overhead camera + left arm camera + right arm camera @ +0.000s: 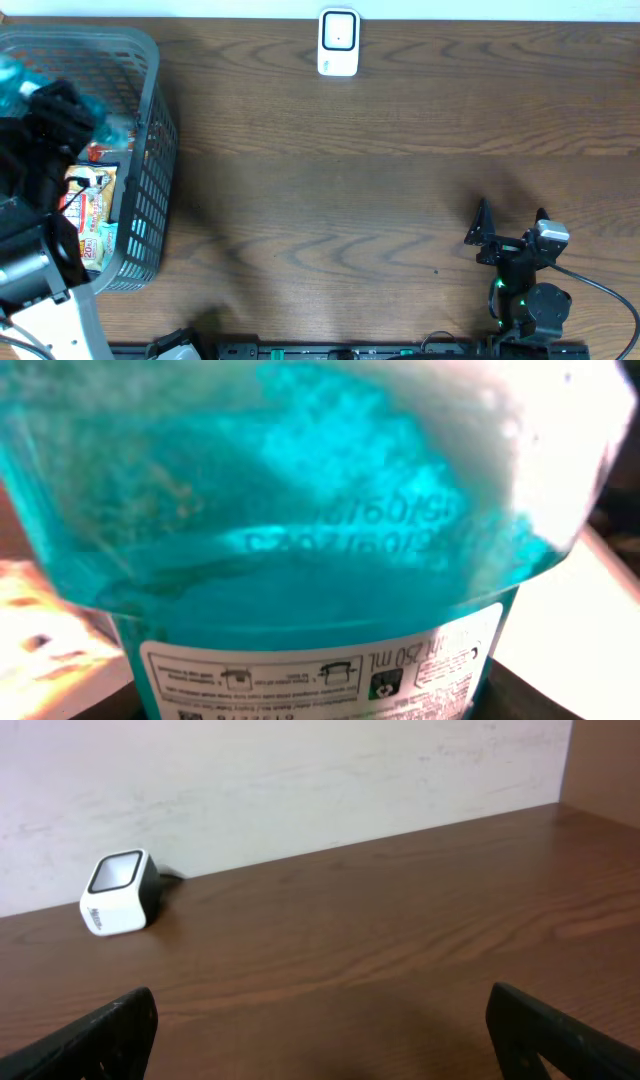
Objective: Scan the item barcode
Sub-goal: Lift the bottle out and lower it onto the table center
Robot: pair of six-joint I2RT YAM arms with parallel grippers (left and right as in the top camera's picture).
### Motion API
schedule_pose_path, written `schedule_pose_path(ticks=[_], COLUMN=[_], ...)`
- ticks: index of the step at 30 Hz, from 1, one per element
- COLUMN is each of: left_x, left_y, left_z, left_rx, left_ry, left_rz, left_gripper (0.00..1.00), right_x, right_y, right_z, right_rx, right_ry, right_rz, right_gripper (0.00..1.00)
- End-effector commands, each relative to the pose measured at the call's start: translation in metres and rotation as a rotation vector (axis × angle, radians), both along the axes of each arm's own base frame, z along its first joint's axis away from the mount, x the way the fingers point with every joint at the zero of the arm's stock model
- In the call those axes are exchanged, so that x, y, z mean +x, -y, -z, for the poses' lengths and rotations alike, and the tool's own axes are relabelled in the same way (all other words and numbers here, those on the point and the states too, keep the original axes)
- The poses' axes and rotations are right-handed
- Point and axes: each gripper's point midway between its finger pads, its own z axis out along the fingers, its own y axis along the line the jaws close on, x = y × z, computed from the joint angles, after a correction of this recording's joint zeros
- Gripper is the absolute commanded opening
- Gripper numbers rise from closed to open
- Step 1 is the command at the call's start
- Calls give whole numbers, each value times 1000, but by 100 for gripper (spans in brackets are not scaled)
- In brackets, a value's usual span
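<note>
Progress is slight: the teal bottle (300, 510) sits at the grey basket (152, 130), clamped in the left gripper (58, 108); the right gripper (512, 214) waits with fingers wide apart; the white scanner (338, 42), well apart, is unreached.

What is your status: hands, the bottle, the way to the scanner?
Right hand open, empty. Left hand at basket, holding the teal bottle. Nothing lies between basket and scanner.
</note>
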Motion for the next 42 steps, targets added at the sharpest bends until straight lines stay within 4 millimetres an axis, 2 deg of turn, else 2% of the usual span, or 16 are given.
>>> schedule_pose_path(ticks=[1, 6, 12, 16, 24, 26, 27, 34, 39, 42], left_x=[8, 21, 39, 47, 55, 56, 56, 44, 38, 32], left_y=[59, 117, 201, 260, 348, 362, 369, 384, 381, 386], left_z=[-23, -4, 38, 81, 171, 197, 219, 302, 342, 352], left_rx=[-107, -173, -192, -188, -202, -200, -203, -206, -119, -60], left_ry=[80, 23, -113, -233, -445, -496, -550, -763, -857, -865], left_rz=[272, 497, 749, 908, 1087, 1109, 1112, 1111, 1058, 1098], left_gripper=[48, 48, 48, 48, 48, 49, 48, 49, 49, 49], right_x=[0, 0, 0, 0, 0, 0, 0, 0, 0, 0], right_y=[3, 3, 3, 3, 3, 3, 3, 3, 3, 3], right_z=[1, 1, 1, 1, 1, 1, 1, 1, 1, 1], right_rx=[-11, -11, -12, -12, -12, -11, -11, -12, -11, -12], right_ry=[-2, -2, -2, -2, -2, -2, -2, -2, -2, -2], right_rz=[12, 12, 12, 12, 13, 12, 12, 12, 12, 12], right_gripper=[99, 99, 99, 99, 99, 99, 99, 99, 99, 99])
